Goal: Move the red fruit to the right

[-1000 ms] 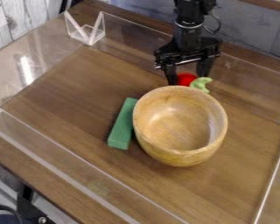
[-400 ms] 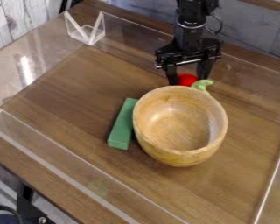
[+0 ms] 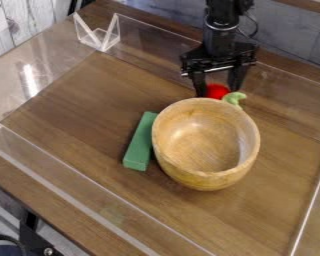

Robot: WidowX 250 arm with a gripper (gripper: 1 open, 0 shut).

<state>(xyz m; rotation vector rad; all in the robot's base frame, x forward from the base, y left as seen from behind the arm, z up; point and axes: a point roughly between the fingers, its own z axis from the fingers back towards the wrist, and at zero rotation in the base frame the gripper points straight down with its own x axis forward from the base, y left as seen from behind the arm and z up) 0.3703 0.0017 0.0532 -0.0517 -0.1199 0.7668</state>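
Lying behind bowl (image 3: 207, 142) — red fruit (image 3: 220, 92), leaf rightward

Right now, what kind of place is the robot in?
Probably a robot test bench, not a real kitchen: a wooden table fenced by clear plastic walls, with toys on it, a red fruit and a wooden bowl, under the hand.

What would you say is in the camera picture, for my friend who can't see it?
A black gripper hangs open over a small red fruit with a green tip, just behind a big wooden bowl on a wooden table. A flat green block lies against the bowl's left side.
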